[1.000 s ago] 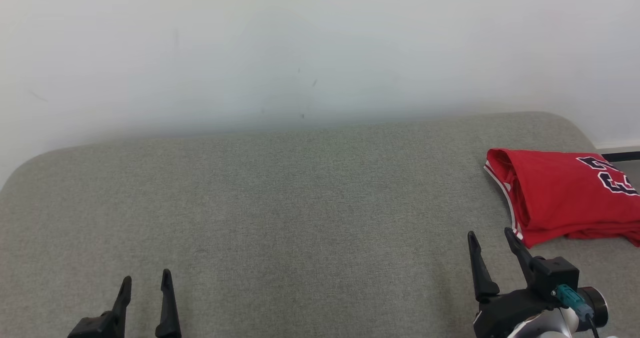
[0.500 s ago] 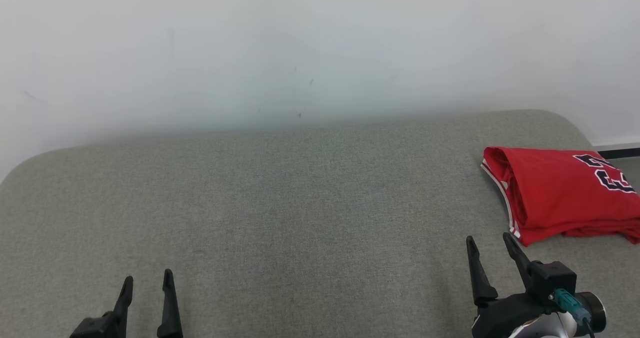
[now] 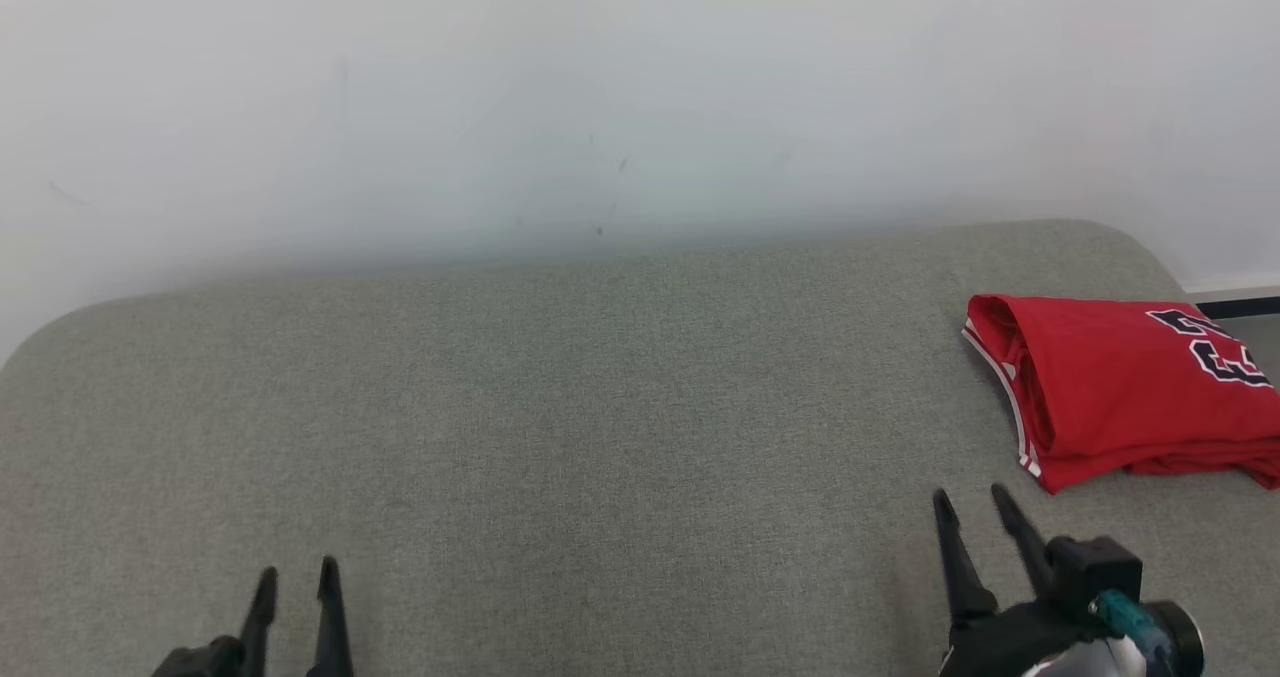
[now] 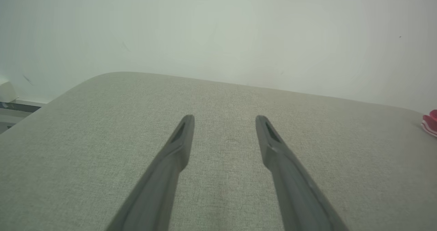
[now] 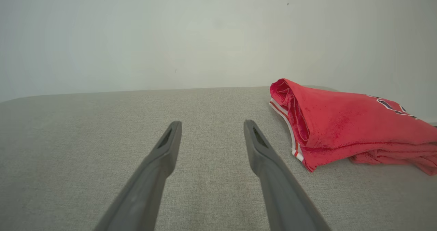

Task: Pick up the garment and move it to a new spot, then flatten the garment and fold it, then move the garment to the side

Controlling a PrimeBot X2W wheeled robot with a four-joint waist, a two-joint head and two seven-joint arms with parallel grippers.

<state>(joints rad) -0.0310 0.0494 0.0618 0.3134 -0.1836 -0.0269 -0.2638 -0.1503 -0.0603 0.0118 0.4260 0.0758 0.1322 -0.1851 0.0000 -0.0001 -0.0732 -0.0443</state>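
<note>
The garment (image 3: 1120, 387), a red jersey with white trim and dark lettering, lies folded into a thick packet at the far right of the grey bench (image 3: 560, 407). Its right end runs out of the head view close to the rounded corner of the bench, so I cannot tell whether it overhangs the edge. Both claws are released and grasp nothing. The left claw (image 3: 297, 569) hovers over bare bench at the near left, well apart from the garment. The right claw (image 3: 970, 497) sits at the near right, just near-left of the packet's trimmed corner and not touching it.

Judging by the fold and the spot at the side, the task looks close to finished, so the main danger is spoiling what is already there.

- **Snagging the trim:** The right claw is the risk. Its fingers point past the loose, open end of the packet, where the layers bulge and the trim is exposed. A sweep to the right or a forward reach could hook that trim. That would peel the top layer back or push the whole packet further right.
- **Sliding off the edge:** If the right end does hang past the edge, a small nudge could send the smooth-looking fabric sliding off the bench.
- **A shallow re-grasp:** If the packet needs re-grasping, a pinch on the top layer alone would probably lift one sheet and open the fold.
</note>
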